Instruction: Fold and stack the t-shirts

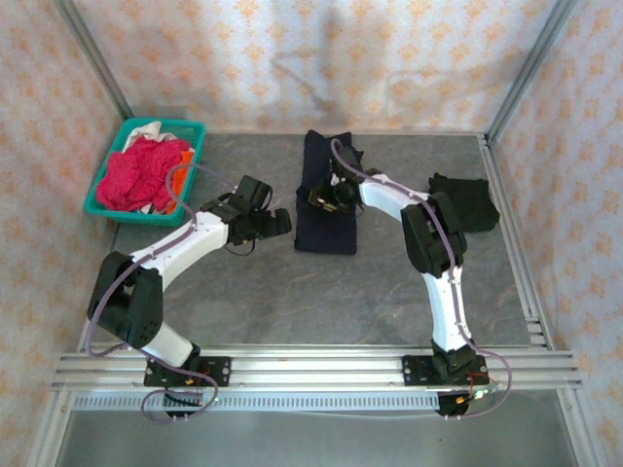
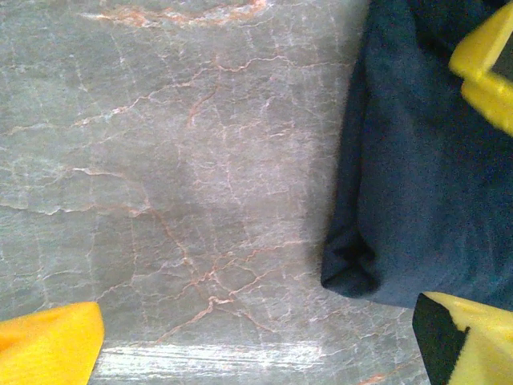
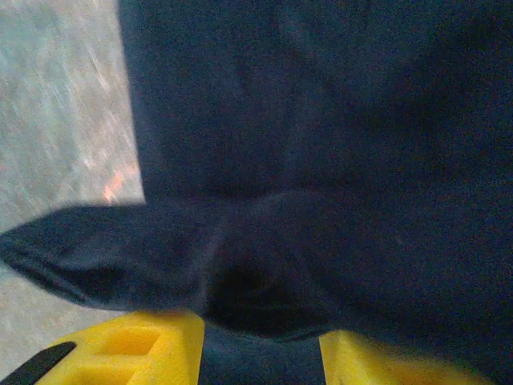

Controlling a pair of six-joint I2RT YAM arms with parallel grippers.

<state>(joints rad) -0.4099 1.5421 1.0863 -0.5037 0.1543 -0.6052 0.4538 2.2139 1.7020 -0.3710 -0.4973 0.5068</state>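
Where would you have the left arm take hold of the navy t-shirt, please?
Probably its near left corner, from the left: the navy t-shirt lies as a long folded strip, that rounded corner is free, and the open left gripper hovers beside it.

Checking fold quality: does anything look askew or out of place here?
Yes: the navy t-shirt is folded unevenly, a flap jutting right at its far end, cloth bunched in the right pincer.

Bench (image 1: 292,302) front was open; navy t-shirt (image 1: 326,238) mid-back, black t-shirt (image 1: 475,199) right, teal basket (image 1: 185,125) back-left blocked.
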